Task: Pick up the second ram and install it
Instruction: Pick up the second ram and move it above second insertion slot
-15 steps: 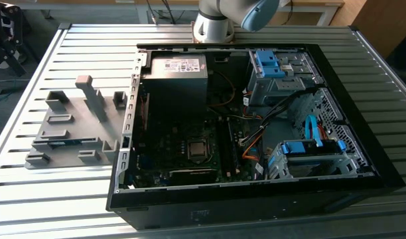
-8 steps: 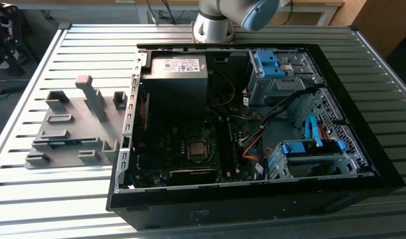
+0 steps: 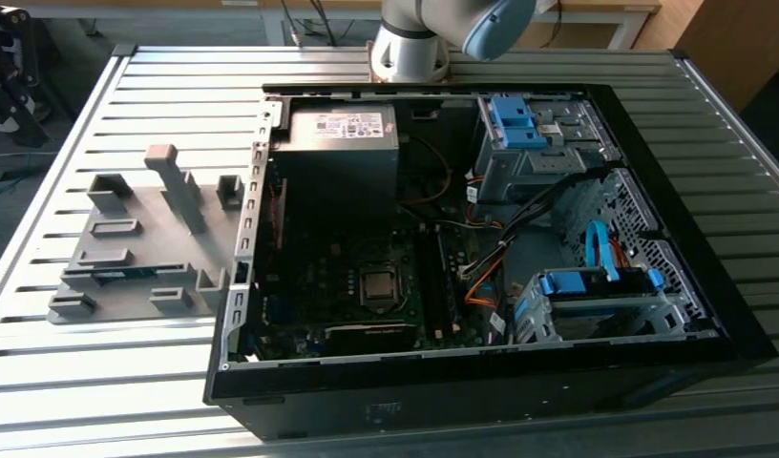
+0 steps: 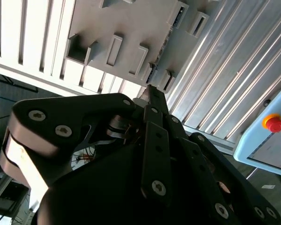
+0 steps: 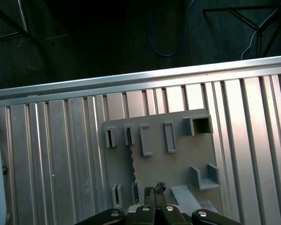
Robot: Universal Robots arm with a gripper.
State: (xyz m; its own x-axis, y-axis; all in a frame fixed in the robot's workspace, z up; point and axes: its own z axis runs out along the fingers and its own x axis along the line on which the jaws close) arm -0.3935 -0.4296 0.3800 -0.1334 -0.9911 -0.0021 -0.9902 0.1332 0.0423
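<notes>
tool (image 5: 153,189) points downward, fingers (image 4: 154,101) closed (tips touching)

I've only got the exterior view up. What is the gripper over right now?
Observer: In the first wrist view the gripper hangs above the grey holder tray on the slatted table.
Operator: Is it open or closed?
Observer: Its jaws are shut and hold nothing.
Operator: And the second ram, has it been picked?
Observer: No. The second ram stands on edge in the tray's slots, apart from the gripper and untouched.
</notes>
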